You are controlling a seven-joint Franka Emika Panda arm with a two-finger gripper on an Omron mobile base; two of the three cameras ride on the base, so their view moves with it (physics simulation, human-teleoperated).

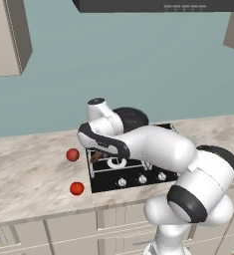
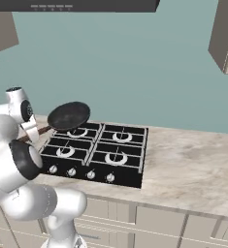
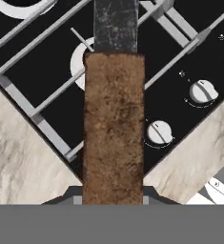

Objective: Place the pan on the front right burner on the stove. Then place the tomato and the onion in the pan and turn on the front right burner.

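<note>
Brown wood fills the middle of the hand view: the pan's handle (image 3: 113,128) runs from 6 o'clock up to 12, where it meets the dark metal neck. The gripper (image 3: 112,198) is closed on that handle near its free end, jaws pinched onto its sides. Below it lie the stove (image 3: 46,71) grates and two silver knobs (image 3: 159,132) toward 3 o'clock.

From the left base view, the white arm covers most of the cooktop; the pan (image 1: 131,117) peeks out dark at 12 o'clock above the wrist. Two red round things (image 1: 72,155) sit on the counter (image 1: 29,174) at 9 o'clock, just left of the stove; which is tomato or onion I cannot tell.

From the right base view, the pan (image 2: 68,116) hangs tilted above the stove's back left corner, while the front right burner (image 2: 116,158) lies bare at 4 o'clock from it.

Judging by looks, the pan is rigid and bowl-heavy; held far out, it may droop or twist, so a hold nearer the neck would steady it.
</note>
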